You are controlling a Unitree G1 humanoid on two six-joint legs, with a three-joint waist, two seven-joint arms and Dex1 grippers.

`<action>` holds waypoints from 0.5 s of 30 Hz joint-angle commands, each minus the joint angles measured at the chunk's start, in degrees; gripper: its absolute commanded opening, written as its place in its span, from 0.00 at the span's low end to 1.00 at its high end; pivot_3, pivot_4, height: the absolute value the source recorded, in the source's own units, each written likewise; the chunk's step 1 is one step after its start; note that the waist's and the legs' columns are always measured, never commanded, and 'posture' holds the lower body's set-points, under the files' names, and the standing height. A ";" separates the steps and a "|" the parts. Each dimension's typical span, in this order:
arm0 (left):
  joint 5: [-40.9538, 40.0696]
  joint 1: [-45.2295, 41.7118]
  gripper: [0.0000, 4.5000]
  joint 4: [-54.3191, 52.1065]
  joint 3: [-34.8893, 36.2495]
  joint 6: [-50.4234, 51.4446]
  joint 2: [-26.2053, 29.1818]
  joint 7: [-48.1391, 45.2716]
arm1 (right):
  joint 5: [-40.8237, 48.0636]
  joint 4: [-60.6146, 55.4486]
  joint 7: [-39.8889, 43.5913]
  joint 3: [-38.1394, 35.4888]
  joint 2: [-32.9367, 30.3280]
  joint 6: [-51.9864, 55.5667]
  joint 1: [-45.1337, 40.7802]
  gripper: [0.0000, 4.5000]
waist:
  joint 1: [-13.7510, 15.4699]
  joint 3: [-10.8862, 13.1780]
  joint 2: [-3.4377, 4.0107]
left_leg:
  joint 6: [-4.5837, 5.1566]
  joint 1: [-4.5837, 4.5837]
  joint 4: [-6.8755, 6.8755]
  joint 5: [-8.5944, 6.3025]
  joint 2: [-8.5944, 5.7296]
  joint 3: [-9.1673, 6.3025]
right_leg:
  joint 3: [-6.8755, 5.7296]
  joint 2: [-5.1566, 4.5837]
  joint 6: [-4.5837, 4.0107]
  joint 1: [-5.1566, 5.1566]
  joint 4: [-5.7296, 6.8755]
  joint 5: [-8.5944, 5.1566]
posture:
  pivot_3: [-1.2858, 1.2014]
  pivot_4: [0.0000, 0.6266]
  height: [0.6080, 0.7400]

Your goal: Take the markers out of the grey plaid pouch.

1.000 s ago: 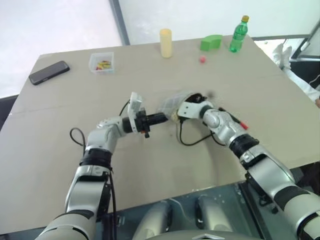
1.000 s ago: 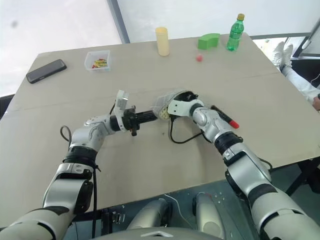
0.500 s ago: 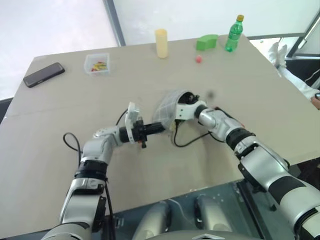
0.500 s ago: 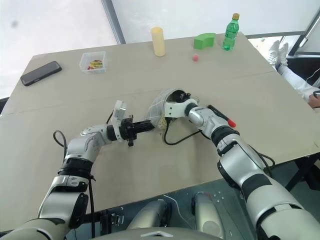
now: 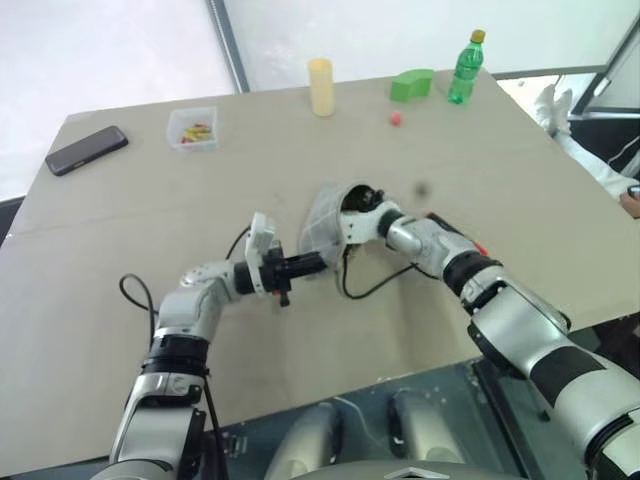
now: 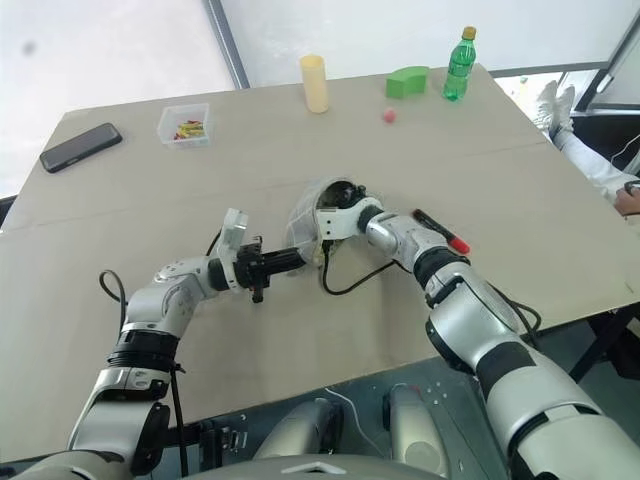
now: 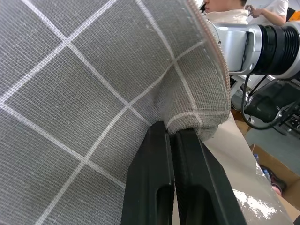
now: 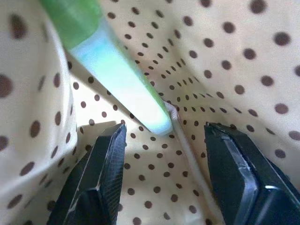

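Right wrist view has the right gripper (image 8: 161,180) inside the pouch (image 5: 322,218), jaws apart around nothing, green marker (image 8: 112,70) just ahead; left gripper (image 7: 172,136) pinches the pouch's soft corner; the marker looks light, slick; grip mid-barrel.

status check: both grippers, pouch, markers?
Left gripper shut on grey plaid pouch corner. Right gripper open inside pouch, green marker ahead, ungripped. Black-and-red marker already out on table.
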 commanded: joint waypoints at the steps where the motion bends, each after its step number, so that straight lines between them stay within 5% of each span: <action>1: -1.61 -0.36 0.00 -3.90 0.76 -0.98 0.09 -0.31 | -3.30 0.98 -4.30 2.53 0.16 0.39 -1.94 0.54 | 0.03 0.00 0.00 | -0.01 0.00 0.00 0.00 0.00 -0.01 | 0.00 0.00 -0.01 0.01 0.00 0.01 | 0.52 0.24 1.00; 4: -1.81 -0.10 0.00 -4.40 0.89 -0.99 0.20 -0.20 | -3.28 1.55 -4.66 2.48 0.21 -0.11 -2.22 0.33 | 0.05 0.00 -0.01 | 0.00 0.00 0.00 0.00 0.00 -0.01 | 0.01 0.01 -0.01 0.02 -0.02 0.01 | 0.52 0.24 1.00; 7: -1.65 -0.42 0.00 -4.00 1.29 -1.48 0.36 0.05 | -2.46 1.82 -3.95 1.64 -0.55 -0.53 -2.05 0.01 | 0.03 0.00 0.00 | 0.00 0.00 -0.01 0.00 0.00 -0.01 | 0.00 0.00 -0.01 0.03 -0.04 0.01 | 0.52 0.24 1.00; 15: -0.26 -2.91 0.00 -0.90 1.63 -5.77 0.67 0.24 | 0.48 0.50 -1.88 -1.10 -4.96 -1.89 1.48 0.00 | 0.13 0.00 -0.01 | 0.00 0.00 0.00 0.00 0.00 -0.04 | 0.01 -0.01 -0.01 0.08 -0.06 0.01 | 0.52 0.24 1.00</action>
